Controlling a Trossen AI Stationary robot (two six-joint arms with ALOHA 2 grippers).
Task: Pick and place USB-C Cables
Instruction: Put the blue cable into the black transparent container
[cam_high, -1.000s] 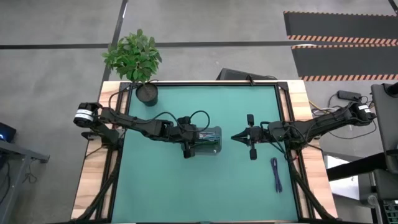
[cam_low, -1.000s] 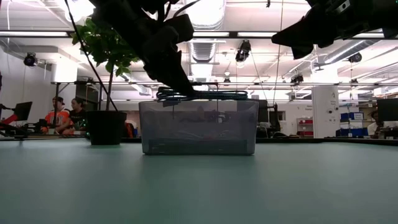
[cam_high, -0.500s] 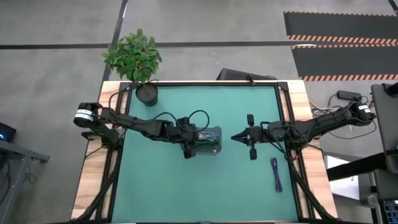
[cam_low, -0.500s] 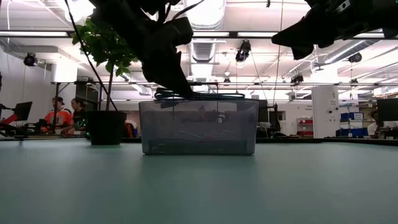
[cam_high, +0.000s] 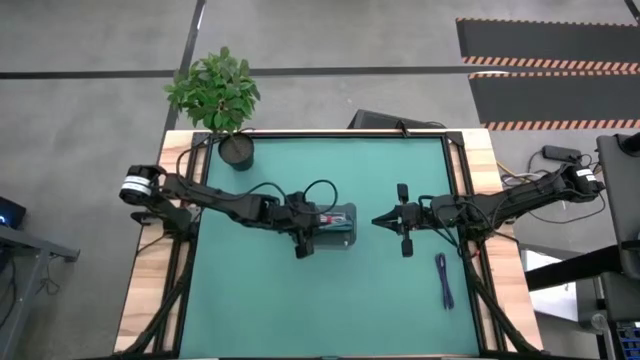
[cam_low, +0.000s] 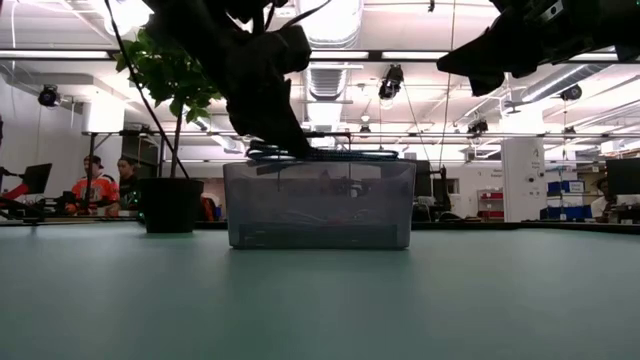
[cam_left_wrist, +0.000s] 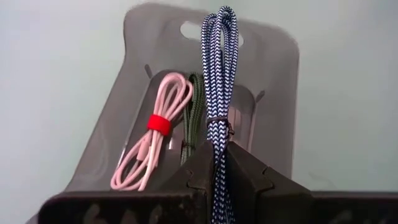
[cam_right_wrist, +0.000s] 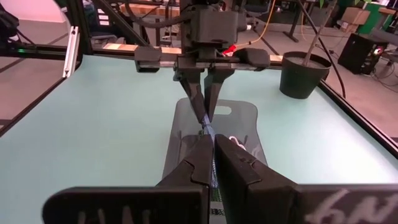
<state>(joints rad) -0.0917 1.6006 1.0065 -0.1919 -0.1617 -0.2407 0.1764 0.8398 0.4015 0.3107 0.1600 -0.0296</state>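
My left gripper (cam_high: 308, 232) is over the clear bin (cam_high: 342, 222) at mid-table, shut on the dark teal braided cable bundle (cam_left_wrist: 219, 74). The bundle runs level along the bin's top rim (cam_low: 350, 155). Inside the bin lie the white cable with its red tie (cam_left_wrist: 158, 134) and the green cable (cam_left_wrist: 193, 118). The purple-blue cable (cam_high: 443, 280) lies flat on the mat near the right edge. My right gripper (cam_high: 377, 220) hovers shut to the right of the bin, pointing at it and touching nothing. My left gripper pinches the dark teal bundle between its two fingers, beside the bundle's small tie (cam_left_wrist: 217, 121). The fingers (cam_low: 290, 135) slant down from the table's left and lie along the cable. The bundle sticks out level past the fingertips, its looped end (cam_left_wrist: 222, 15) over the bin's far part.
A potted plant (cam_high: 215, 90) stands at the table's far left corner. Bare green mat lies in front of the bin (cam_low: 320, 300). In the low view, people sit at desks beyond the table (cam_low: 100, 185).
My left gripper has sunk a little, bringing the dark teal bundle down from just above the bin to its top rim. It has stayed shut on the bundle. The right arm has kept still.
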